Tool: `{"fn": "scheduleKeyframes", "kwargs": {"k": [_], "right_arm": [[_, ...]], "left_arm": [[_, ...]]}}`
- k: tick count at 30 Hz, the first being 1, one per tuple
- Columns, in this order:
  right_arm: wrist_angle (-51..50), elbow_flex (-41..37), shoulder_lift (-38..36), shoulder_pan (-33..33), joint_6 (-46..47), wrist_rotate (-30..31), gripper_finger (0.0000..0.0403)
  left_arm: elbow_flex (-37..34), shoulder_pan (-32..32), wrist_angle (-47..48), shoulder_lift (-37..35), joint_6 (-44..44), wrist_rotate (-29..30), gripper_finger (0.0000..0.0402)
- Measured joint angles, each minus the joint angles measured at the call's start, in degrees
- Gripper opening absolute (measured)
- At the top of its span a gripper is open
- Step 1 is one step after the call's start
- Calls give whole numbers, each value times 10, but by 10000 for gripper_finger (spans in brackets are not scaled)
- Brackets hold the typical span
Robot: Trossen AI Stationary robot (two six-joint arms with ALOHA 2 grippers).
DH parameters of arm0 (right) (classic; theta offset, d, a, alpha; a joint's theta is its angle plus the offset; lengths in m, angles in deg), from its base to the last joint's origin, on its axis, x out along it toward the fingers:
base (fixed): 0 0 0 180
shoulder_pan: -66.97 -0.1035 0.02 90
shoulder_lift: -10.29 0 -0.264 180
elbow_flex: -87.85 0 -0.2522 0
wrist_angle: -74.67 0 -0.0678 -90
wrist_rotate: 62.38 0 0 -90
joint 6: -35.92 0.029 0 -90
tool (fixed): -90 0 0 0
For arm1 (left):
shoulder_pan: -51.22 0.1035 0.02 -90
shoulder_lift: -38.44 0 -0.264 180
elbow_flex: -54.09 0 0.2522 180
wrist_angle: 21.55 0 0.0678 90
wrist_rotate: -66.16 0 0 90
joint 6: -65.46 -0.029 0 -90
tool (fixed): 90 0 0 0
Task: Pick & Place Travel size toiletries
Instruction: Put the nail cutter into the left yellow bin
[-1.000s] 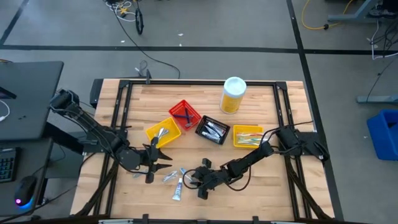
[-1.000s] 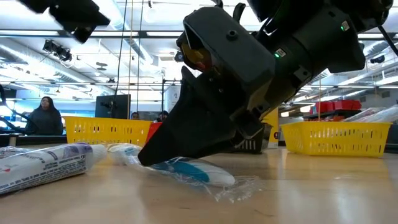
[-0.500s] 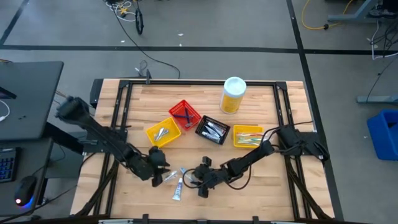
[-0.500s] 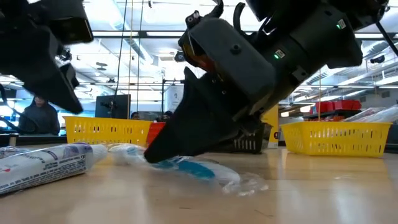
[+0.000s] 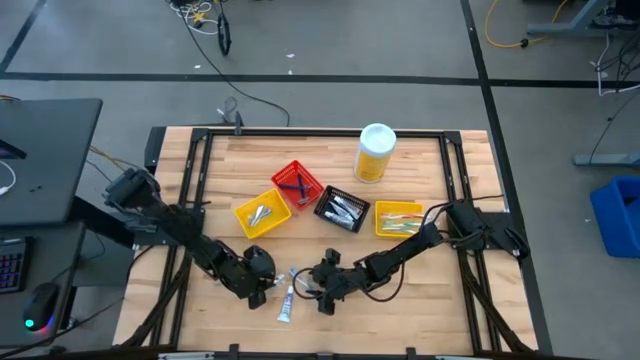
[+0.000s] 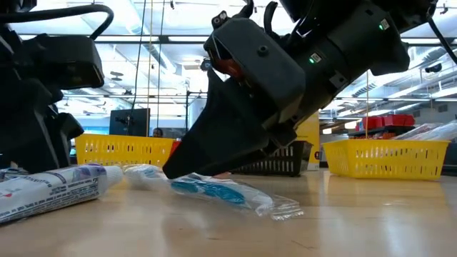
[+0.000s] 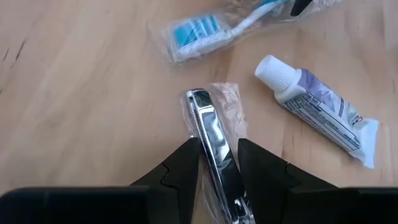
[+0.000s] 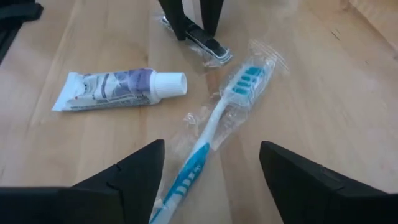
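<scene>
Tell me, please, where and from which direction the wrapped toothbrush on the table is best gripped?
Probably at mid-handle, from straight above. The toothbrush lies flat in loose wrap, its handle slim and bare of neighbours, while the head sits near the toothpaste tube. The right gripper hangs open astride the handle's end, so fingers would close across it.

A big open robotics lab or workshop is showing here — the wooden table (image 5: 420, 290) is sitting on bare grey concrete, cables (image 5: 205, 20) are trailing beyond it, a desk with keyboard (image 5: 10, 262) is standing beside it, and ceiling strip lights are glowing behind.
</scene>
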Motion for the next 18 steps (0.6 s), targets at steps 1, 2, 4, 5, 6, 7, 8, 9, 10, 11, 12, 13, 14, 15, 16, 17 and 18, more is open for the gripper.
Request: {"fn": "scheduleKeyframes", "kwargs": {"k": [1, 2, 4, 5, 6, 7, 8, 9, 10, 11, 12, 13, 14, 15, 16, 17, 18], "right_arm": [[-1, 0, 0, 0, 0, 0, 277], [0, 0, 0, 0, 0, 0, 277], [0, 0, 0, 0, -1, 0, 275], [0, 0, 0, 0, -2, 0, 273], [0, 0, 0, 0, -3, 0, 271], [1, 0, 0, 0, -5, 0, 268], [1, 0, 0, 0, -5, 0, 265], [1, 0, 0, 0, -5, 0, 263], [1, 0, 0, 0, -5, 0, 260], [2, 1, 0, 0, -7, 0, 258], [2, 1, -1, 0, -10, 0, 257], [0, 1, -2, 0, -15, 0, 256], [-2, 1, -4, 0, -17, 0, 255], [-2, 1, -6, 0, -18, 0, 255], [-3, 1, -8, 0, -18, 0, 256], [-3, 1, -10, 0, -18, 0, 257], [-2, 1, -13, 0, -18, 0, 259]], "left_arm": [[1, 0, 0, 3, -1, 1, 122], [1, 0, 0, 6, -3, 1, 122], [1, 0, 5, 7, -15, 4, 121], [1, 1, 7, 8, -21, 5, 120], [1, 1, 9, 8, -26, 7, 117], [1, 1, 9, 8, -29, 9, 113], [1, 1, 10, 8, -30, 9, 108], [1, 1, 11, 8, -31, 10, 101], [1, 1, 12, 8, -31, 10, 93], [1, 1, 13, 8, -28, 11, 86], [1, 2, 13, 8, -27, 11, 78], [0, 2, 13, 5, -26, 12, 71], [0, 2, 12, 3, -26, 13, 65], [0, 2, 13, 1, -26, 13, 60], [0, 2, 14, -3, -26, 15, 57], [0, 2, 19, -7, -26, 21, 55], [1, 2, 26, -12, -27, 26, 55]]}}
